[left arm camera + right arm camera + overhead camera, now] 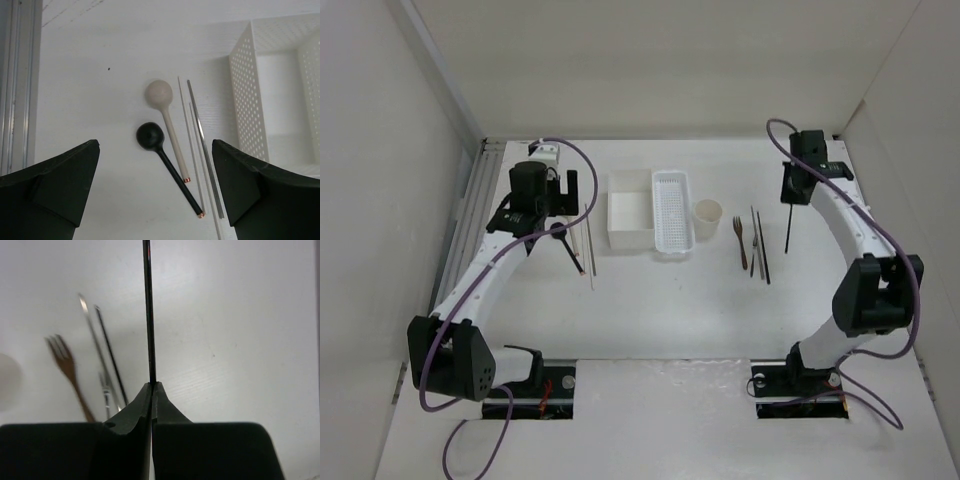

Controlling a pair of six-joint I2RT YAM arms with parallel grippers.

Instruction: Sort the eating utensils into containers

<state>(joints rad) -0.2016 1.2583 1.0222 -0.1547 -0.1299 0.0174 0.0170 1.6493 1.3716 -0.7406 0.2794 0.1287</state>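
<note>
Chopstick (pixel 148 315): dark one, pinched in my right gripper (pixel 152 385), jaws clamped on its end
Where: well right of the perforated tray (pixel 672 215), right arm's side
Long axis: roughly along the tray's length, so probably just a sideways carry

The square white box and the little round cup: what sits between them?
A narrow perforated white tray, close beside the box, with the cup just beyond its other side; the top view shows this.

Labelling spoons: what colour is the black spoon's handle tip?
Copper-orange, on the black spoon; clearest in the left wrist view.
</note>
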